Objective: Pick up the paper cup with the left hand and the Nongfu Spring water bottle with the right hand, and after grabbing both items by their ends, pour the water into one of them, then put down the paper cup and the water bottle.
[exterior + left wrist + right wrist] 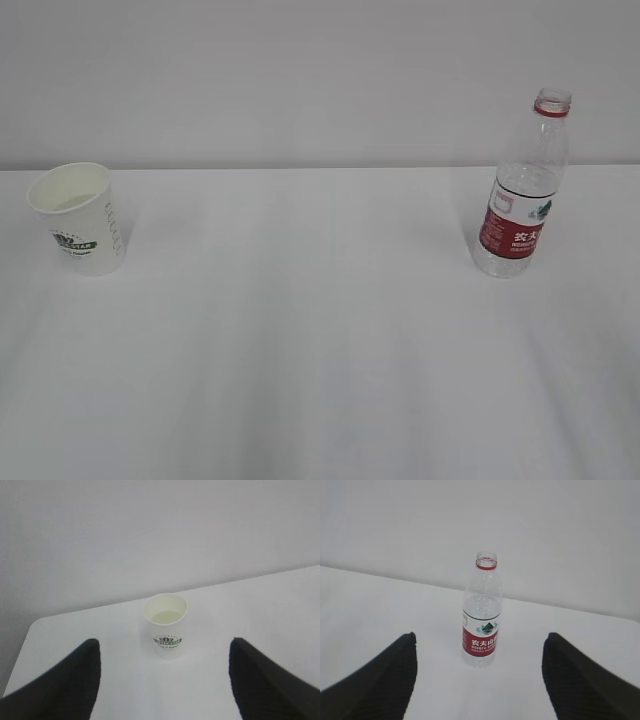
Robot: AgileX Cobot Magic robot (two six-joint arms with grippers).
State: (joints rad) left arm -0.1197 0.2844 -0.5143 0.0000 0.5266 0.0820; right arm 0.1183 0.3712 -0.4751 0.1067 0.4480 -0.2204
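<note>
The white paper cup point(78, 218) stands upright at the table's far left, its green-and-black logo facing the camera. The Nongfu Spring water bottle point(522, 190) stands upright at the far right, uncapped, with a red neck ring and a red label. Neither arm shows in the exterior view. In the left wrist view the cup point(166, 627) stands ahead of my open left gripper point(163, 642), apart from both black fingers point(70, 680). In the right wrist view the bottle point(482, 620) stands ahead of my open right gripper point(481, 636), untouched. I cannot tell the level of the water in either.
A white table point(320, 350) carries both things, with a plain pale wall point(300, 80) close behind it. The table's rounded back-left corner point(35, 625) lies just left of the cup. A wide bare stretch of tabletop separates cup and bottle.
</note>
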